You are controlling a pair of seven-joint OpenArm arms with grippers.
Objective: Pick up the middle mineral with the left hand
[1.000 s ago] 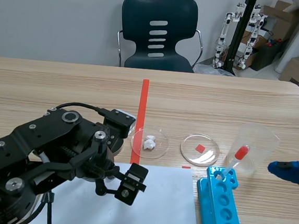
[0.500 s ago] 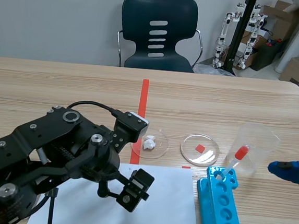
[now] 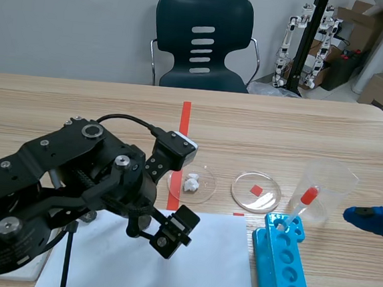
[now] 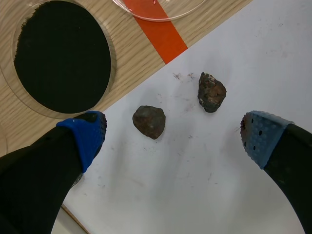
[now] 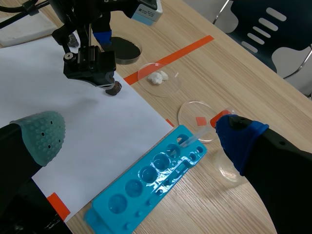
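Brown-grey stone, judged the middle mineral (image 4: 149,121), lies on the white paper (image 4: 204,195) between the fingers of the left gripper (image 4: 174,135), which stands wide open and empty. Recommend centring over it, clear of the neighbouring rusty mineral (image 4: 211,91), then lowering straight.

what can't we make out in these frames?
1. Left wrist view: only a rounded brown mineral lump and a jagged dark mineral lump show; a grey bit under one of the fingers of the left gripper is too hidden to name, so the middle one is unsettled.
2. Scene view: the left gripper and arm cover one lump and part of the other.
3. Left wrist view: black disc in a clear round dish; powder or solid, cannot tell.
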